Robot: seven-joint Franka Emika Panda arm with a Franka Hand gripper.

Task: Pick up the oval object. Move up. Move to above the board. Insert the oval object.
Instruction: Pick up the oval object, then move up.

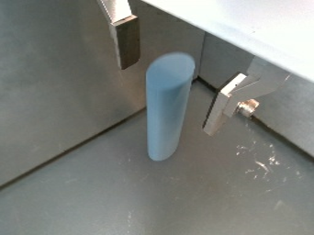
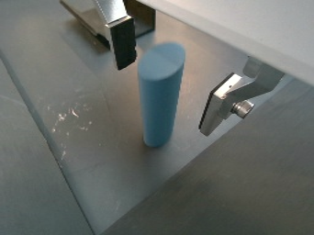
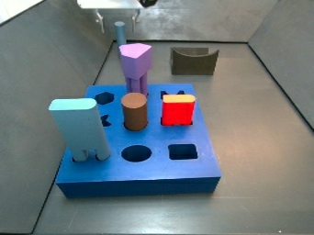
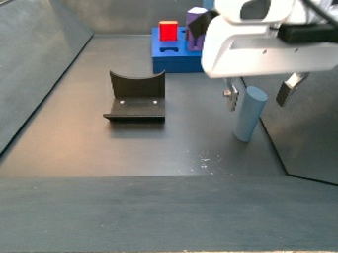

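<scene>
The dark L-shaped fixture (image 4: 134, 97) sat left of centre in a side view. The large thick blue board (image 4: 176, 56) with shaped holes lay toward the far edge. By the right edge, the tall pale-blue smooth oval object (image 4: 248, 114) stood upright between the spread fingers of the gripper (image 4: 260, 94), untouched by either pad.

Claw (image 4: 259, 94) hangs low over tabletop, near a side wall, pointing straight down. Jaws spread wide, not closed on anything. Fingers (image 1: 127, 41) are flat silver plates w/ dark pads; in both wrist views one finger sits each side of the gap, clear of contact. 2nd finger (image 2: 226, 103) shows its bolt head. White wrist housing (image 4: 258, 40) sits directly above claw. In a side view claw (image 3: 119, 26) is at tabletop's far edge.
</scene>
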